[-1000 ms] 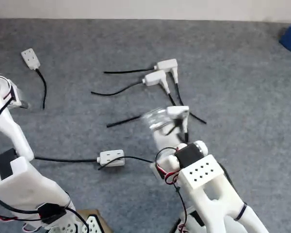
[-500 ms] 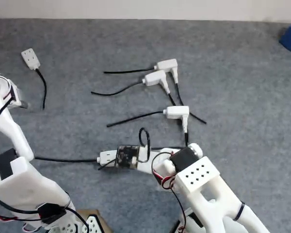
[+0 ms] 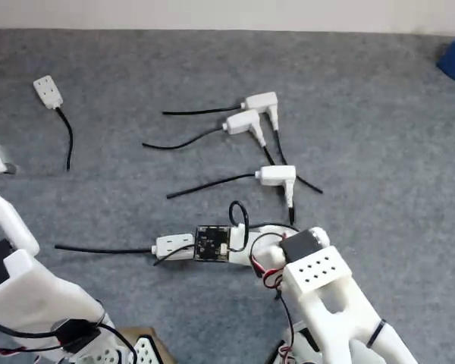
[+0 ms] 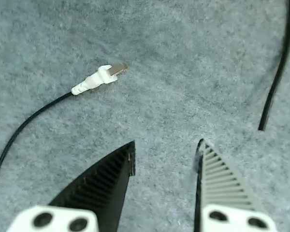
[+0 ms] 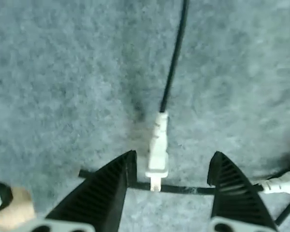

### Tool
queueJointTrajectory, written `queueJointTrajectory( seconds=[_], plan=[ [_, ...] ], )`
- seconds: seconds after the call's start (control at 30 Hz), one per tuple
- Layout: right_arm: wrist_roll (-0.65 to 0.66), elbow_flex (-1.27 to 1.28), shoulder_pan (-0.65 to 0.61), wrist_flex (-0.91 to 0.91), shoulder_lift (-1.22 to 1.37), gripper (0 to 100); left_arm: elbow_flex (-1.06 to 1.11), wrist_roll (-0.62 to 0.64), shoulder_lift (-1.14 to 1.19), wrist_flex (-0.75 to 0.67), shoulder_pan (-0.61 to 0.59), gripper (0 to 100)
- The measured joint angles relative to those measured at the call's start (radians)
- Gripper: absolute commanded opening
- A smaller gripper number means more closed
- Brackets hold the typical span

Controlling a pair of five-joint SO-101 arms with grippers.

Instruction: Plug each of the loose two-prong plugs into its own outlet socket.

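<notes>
Both grippers stand spread. Between the fingers of the right gripper [image 5: 173,155] a plug [image 5: 157,145] lies loose on the tabletop [image 5: 63,72], touched by neither. Its prongs blur against a black cord [image 5: 208,189] crossing beneath. From above, the arm's wrist hides that plug, just beside a socket [image 3: 173,246] near the front edge. The left gripper [image 4: 166,144] hangs near a second plug [image 4: 99,79], whose cord [image 4: 34,116] runs off at the frame's edge.

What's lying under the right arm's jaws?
A white plug lies on the grey carpet between the open jaws, its tip pointing at a black cable that crosses there. The jaws cover parts of that cable.
</notes>
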Motion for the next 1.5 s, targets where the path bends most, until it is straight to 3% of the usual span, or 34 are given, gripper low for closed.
queueJointTrajectory(
  seconds=[0.5,1.5],
  plan=[
    [-0.141,0.009,-0.043,-0.071,0.000,23.8,0.000,-0.095,0.000,-0.005,-0.068,20],
    [-0.152,0.121,-0.052,-0.190,0.000,23.8,0.000,-0.121,0.000,-0.005,-0.114,21]
  ],
)
